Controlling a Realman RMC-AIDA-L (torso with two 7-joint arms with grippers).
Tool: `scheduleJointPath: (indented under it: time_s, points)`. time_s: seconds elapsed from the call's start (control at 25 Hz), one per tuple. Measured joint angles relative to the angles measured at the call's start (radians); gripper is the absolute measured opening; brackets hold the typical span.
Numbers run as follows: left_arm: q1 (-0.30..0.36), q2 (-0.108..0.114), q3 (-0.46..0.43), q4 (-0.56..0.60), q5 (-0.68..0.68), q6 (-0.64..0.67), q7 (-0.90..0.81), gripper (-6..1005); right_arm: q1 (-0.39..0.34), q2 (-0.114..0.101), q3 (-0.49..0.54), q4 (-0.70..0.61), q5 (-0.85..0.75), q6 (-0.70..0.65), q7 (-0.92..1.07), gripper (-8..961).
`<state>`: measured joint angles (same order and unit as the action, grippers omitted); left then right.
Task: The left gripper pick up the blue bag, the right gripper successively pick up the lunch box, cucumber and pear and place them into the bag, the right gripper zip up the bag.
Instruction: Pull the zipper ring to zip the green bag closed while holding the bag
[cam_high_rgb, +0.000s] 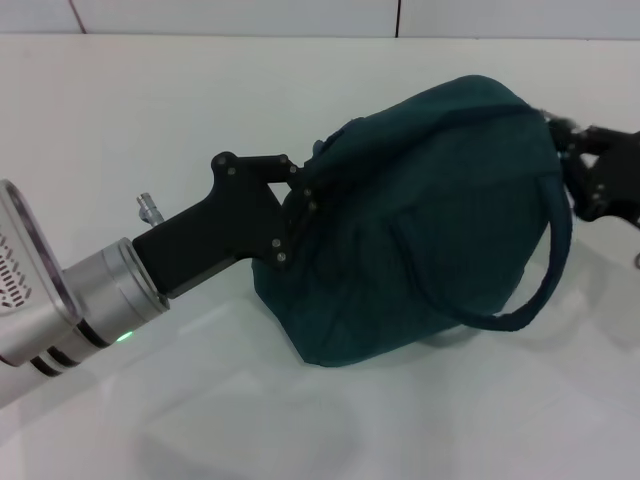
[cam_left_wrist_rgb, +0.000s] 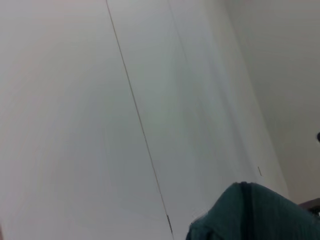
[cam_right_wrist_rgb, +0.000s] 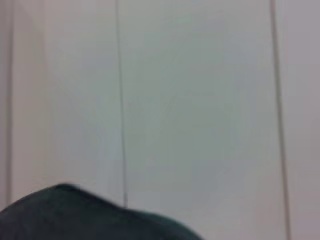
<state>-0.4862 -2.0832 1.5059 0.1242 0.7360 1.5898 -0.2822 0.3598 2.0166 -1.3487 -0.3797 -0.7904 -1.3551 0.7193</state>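
Observation:
The blue bag (cam_high_rgb: 420, 220) sits bulging on the white table, with a zipper line running along its top and one loop handle (cam_high_rgb: 530, 290) hanging down at its right. My left gripper (cam_high_rgb: 298, 205) is shut on the fabric at the bag's left end. My right gripper (cam_high_rgb: 585, 165) is at the top right end of the bag, touching it by the end of the zipper line. The bag's top also shows in the left wrist view (cam_left_wrist_rgb: 255, 215) and the right wrist view (cam_right_wrist_rgb: 75, 215). The lunch box, cucumber and pear are out of view.
The white table (cam_high_rgb: 150, 110) spreads around the bag, and a white panelled wall (cam_high_rgb: 230, 15) runs along its far edge. Both wrist views show mostly white panelled wall (cam_left_wrist_rgb: 125, 100).

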Motion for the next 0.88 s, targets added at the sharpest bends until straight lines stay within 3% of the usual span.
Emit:
scheduleJointPath:
  time_s: [0.12, 0.24, 0.88]
  points:
    - [0.000, 0.000, -0.001, 0.000, -0.001, -0.001, 0.000, 47, -0.012, 0.000, 0.013, 0.007, 0.030, -0.004, -0.003, 35]
    - [-0.002, 0.000, -0.001, 0.000, -0.001, -0.001, 0.000, 47, -0.019, 0.000, 0.027, 0.021, 0.040, 0.001, -0.003, 17]
    - [-0.014, 0.005, -0.001, 0.013, 0.000, -0.001, -0.047, 47, -0.025, -0.005, 0.057, 0.076, 0.042, 0.100, -0.004, 18]
